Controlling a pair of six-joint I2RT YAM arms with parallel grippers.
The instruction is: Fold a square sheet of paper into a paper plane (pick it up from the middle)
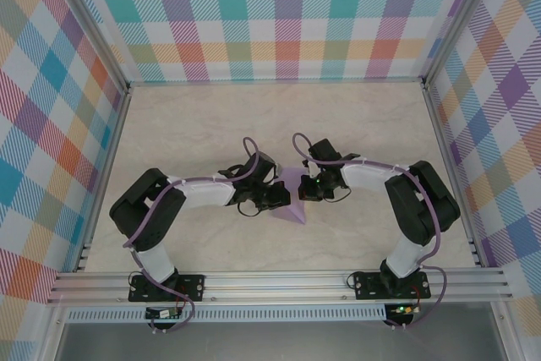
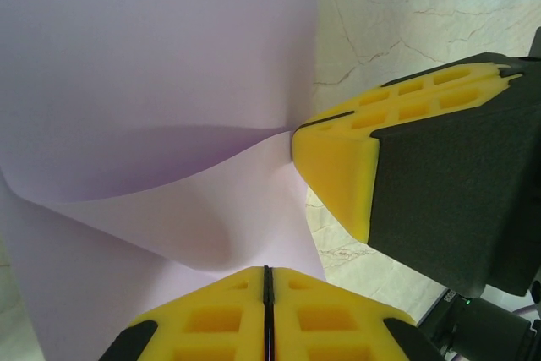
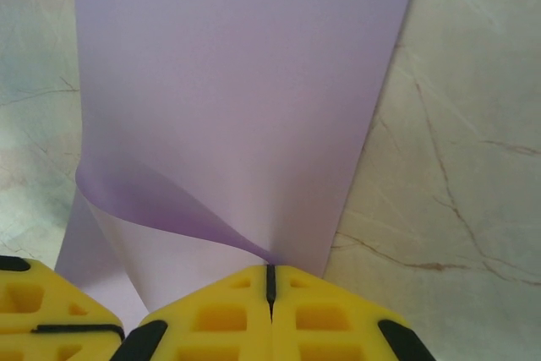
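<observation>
Edges of the sheet (image 3: 245, 82) sit pinched tight in left claw (image 2: 266, 281) and right claw (image 3: 270, 281), open table (image 1: 211, 116) around.

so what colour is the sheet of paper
Plain light purple, no pattern. The square sheet of paper shows best in the right wrist view.

Top camera looks down from behind; wrist cameras closely share the paper (image 3: 245, 82).

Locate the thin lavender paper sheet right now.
The thin lavender paper sheet sits at the middle of the pale marbled table in the top view, held between the left gripper and right gripper, both shut on it.
</observation>
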